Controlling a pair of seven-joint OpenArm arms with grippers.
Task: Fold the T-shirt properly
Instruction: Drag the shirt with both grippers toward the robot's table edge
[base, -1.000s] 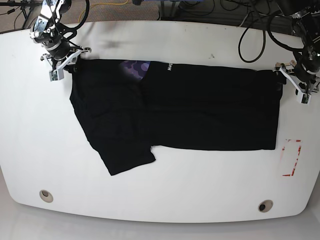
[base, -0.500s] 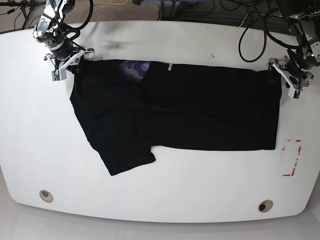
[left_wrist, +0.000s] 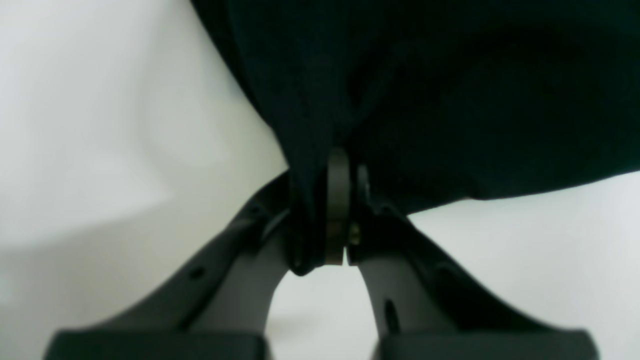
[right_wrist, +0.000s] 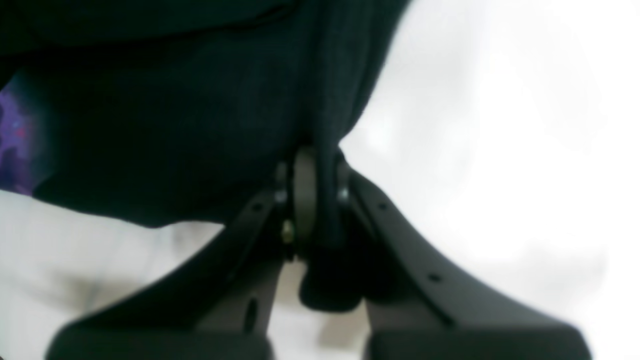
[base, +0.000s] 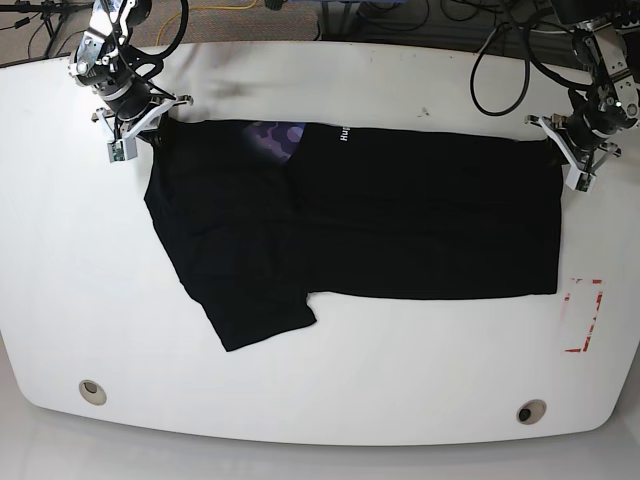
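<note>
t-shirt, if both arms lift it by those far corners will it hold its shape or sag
Likely sags: the T-shirt is thin cloth, bunching where the left gripper and right gripper pinch it. The sleeve sticking out will probably dangle. It looks light and should drag easily over the smooth table.

The left gripper (left_wrist: 335, 220) rose from the bottom edge as two dark, curved fingers (left_wrist: 240, 260) that met near the middle of the view. Their tips were pressed together with a bunched fold of the black shirt (left_wrist: 450, 90) pinched between them, and a narrow grey pad showed at the pinch. The cloth filled the upper right and fanned out from the pinch point. White table (left_wrist: 100, 125) lay at the left and lower right, with soft shadow beneath the fingers. The view was blurred.
</note>
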